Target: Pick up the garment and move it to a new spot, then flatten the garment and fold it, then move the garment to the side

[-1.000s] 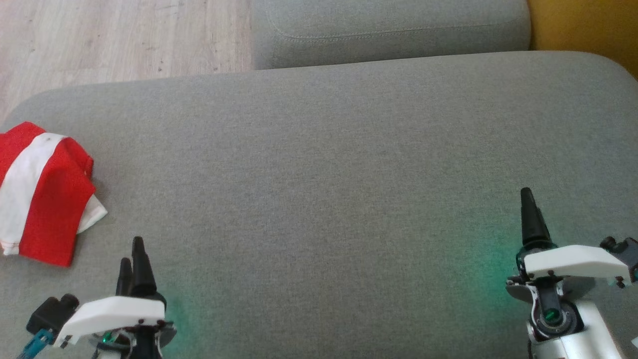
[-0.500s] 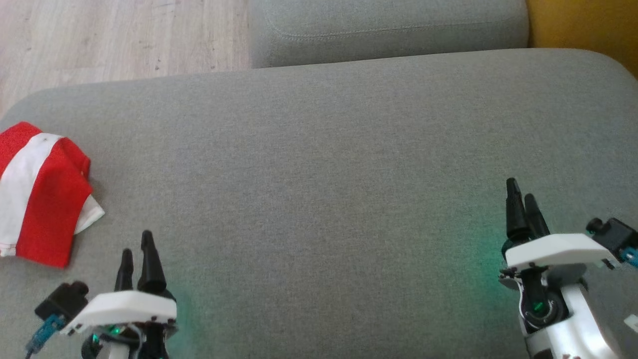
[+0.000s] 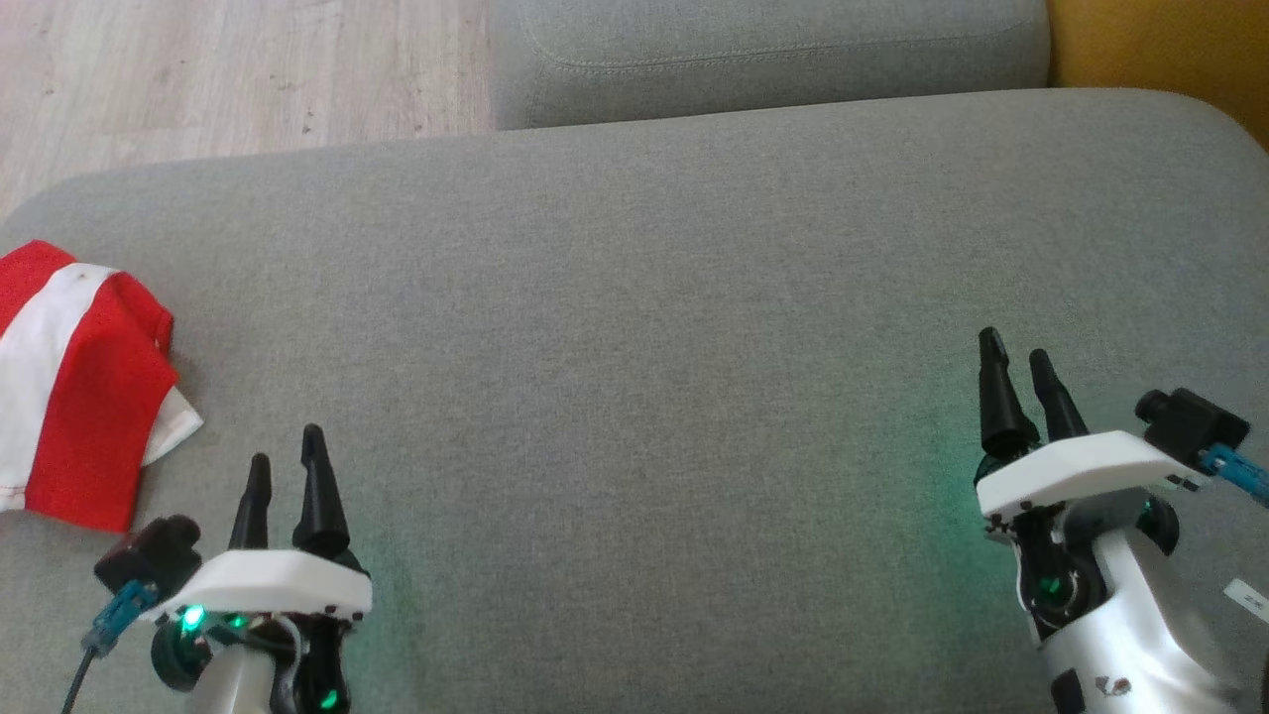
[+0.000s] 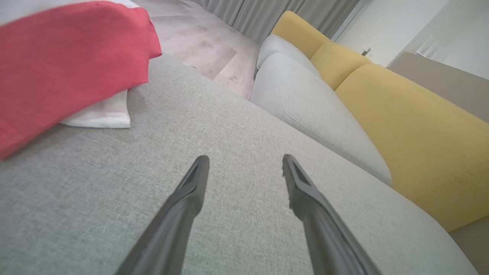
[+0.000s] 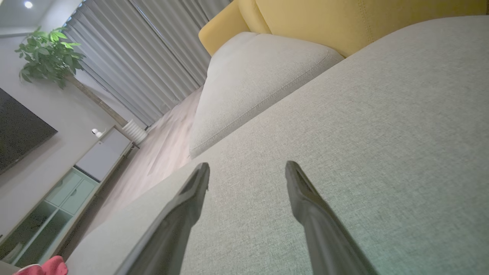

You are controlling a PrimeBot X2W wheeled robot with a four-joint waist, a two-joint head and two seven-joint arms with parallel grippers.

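Red and white, the garment [image 3: 69,397] lies folded at the left edge of the grey seat [image 3: 644,297] in the head view. Its long side and its stripes run from near to far, leaning a little. The left claw [image 3: 287,446] is near it, a bit to the right, not touching. The right claw [image 3: 1013,345] is well apart, on the right.

In the left wrist view the left claw's fingers are spread over the seat, holding nothing. A yellow sofa back [image 4: 412,126] stands behind.

In the right wrist view the right claw is spread too, holding nothing. A plant [image 5: 46,57] and curtains [image 5: 153,49] stand far off.
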